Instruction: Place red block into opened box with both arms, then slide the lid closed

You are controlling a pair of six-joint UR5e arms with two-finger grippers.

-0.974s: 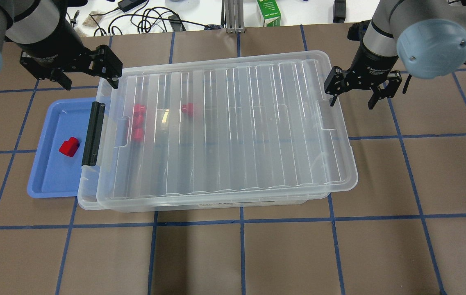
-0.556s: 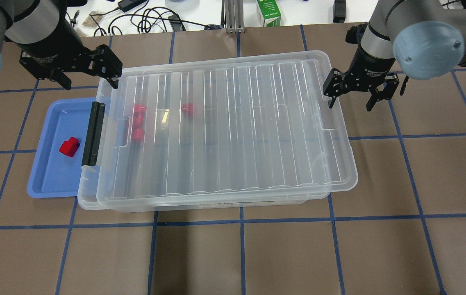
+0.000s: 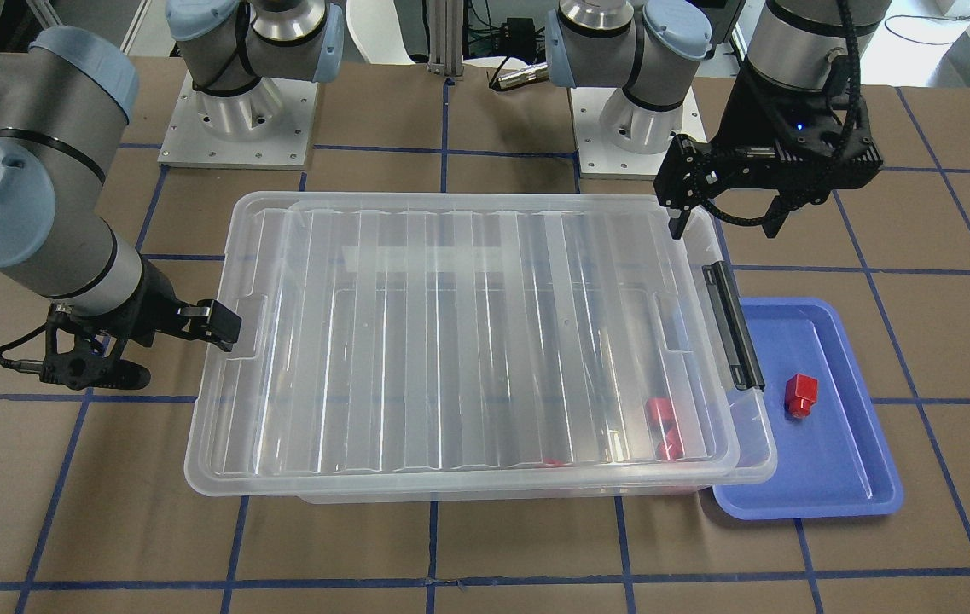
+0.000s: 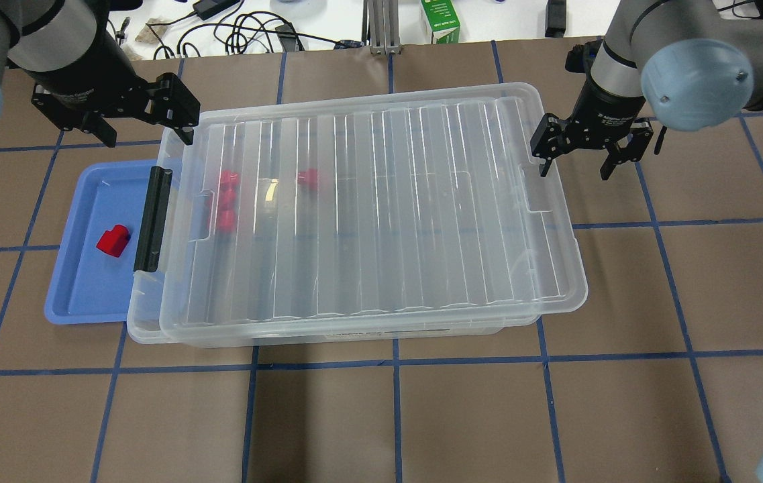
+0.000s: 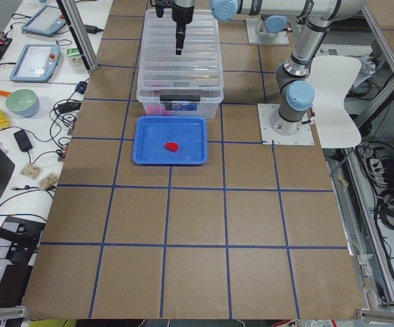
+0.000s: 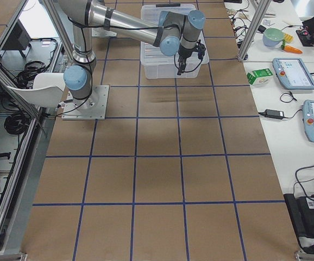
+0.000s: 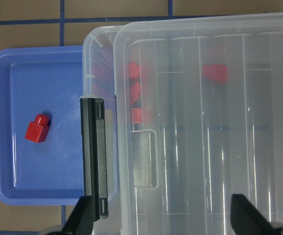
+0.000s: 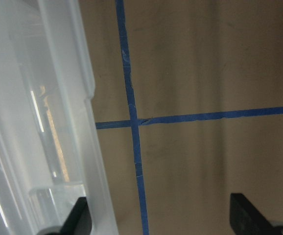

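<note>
I'm up over the 9 o'clock end of the box with my left pincer. It is spread wide, released, with nothing between its fingers. Through the left wrist camera I'm looking straight down on the black latch bar, which runs along that short rim.

And there's the red block! It's sitting in the blue tray, out past the latch bar at 9 o'clock from the box. It lies on the tray floor with its narrow stub tipped toward 1 o'clock in the overhead view, well apart from both pincers.

The lid lies flat on top of the box, but it's pushed toward 3 o'clock. It overhangs the box at that end and leaves only a narrow strip of box uncovered beside the latch bar. Through the clear plastic I can make out several other red pieces inside the box near the 9 o'clock end, and one more a little further in toward 3 o'clock.

Over at the 3 o'clock short edge of the lid is my right pincer. It is also released and empty, sitting lower than the left. One finger is right at the lid's rim, though I can't tell whether it touches. The other is out over the bare brown counter, where the right wrist camera shows blue tape lines crossing.
</note>
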